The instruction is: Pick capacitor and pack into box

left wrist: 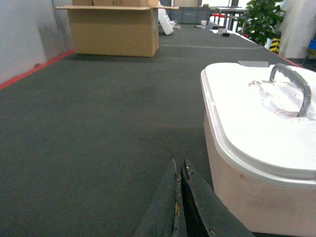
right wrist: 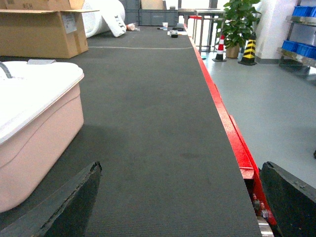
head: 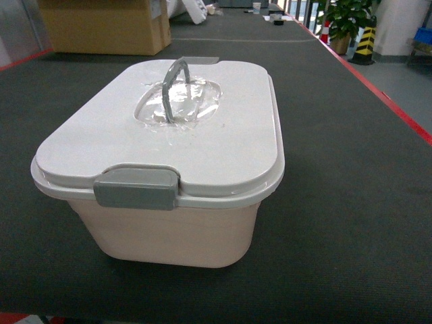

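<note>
The box (head: pixel 182 229) is a pale pink tub standing in the middle of the dark mat, closed by its white lid (head: pixel 169 128). The lid has an upright grey handle (head: pixel 174 84) and a grey latch (head: pixel 137 190) at the front. My left gripper (left wrist: pixel 180 165) is shut with nothing in it, low over the mat just left of the box (left wrist: pixel 247 192). My right gripper (right wrist: pixel 180 170) is open and empty, to the right of the box (right wrist: pixel 34 148) near the red table edge. No capacitor shows in any view. Neither gripper appears in the head view.
A brown cardboard carton (head: pixel 108 25) stands at the far left of the table. The red table edge (right wrist: pixel 222 113) runs along the right, with grey floor beyond. A potted plant (head: pixel 344 23), a striped post (head: pixel 366 42) and blue bins (right wrist: pixel 301 11) stand far right.
</note>
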Robot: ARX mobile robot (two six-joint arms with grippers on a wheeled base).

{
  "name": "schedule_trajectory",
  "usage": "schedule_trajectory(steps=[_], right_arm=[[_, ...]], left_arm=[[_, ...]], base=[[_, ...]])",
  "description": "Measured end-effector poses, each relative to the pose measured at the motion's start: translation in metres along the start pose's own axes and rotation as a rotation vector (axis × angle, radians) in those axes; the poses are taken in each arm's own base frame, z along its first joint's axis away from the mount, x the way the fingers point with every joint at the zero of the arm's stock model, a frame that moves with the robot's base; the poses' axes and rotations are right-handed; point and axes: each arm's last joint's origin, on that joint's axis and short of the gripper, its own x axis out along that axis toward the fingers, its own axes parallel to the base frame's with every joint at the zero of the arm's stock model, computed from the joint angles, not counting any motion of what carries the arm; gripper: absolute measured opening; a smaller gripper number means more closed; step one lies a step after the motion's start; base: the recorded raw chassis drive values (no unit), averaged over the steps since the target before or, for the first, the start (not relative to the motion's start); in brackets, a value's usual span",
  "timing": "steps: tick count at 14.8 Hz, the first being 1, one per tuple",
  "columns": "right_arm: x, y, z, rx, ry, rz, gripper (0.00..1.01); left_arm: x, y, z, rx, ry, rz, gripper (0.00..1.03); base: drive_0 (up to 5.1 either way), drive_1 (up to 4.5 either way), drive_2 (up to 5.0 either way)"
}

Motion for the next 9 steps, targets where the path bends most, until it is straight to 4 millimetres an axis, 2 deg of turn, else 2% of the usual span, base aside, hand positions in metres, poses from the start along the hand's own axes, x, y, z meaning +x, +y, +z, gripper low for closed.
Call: schedule_trajectory(steps=[9], right_arm=[[0.0,0.0,0.0,0.0,0.0,0.0,0.98]], left_arm=[[-0.018,0.0,0.003,0.0,-0.016,0.0,0.02]], base=[[0.0,0.0,0.0]])
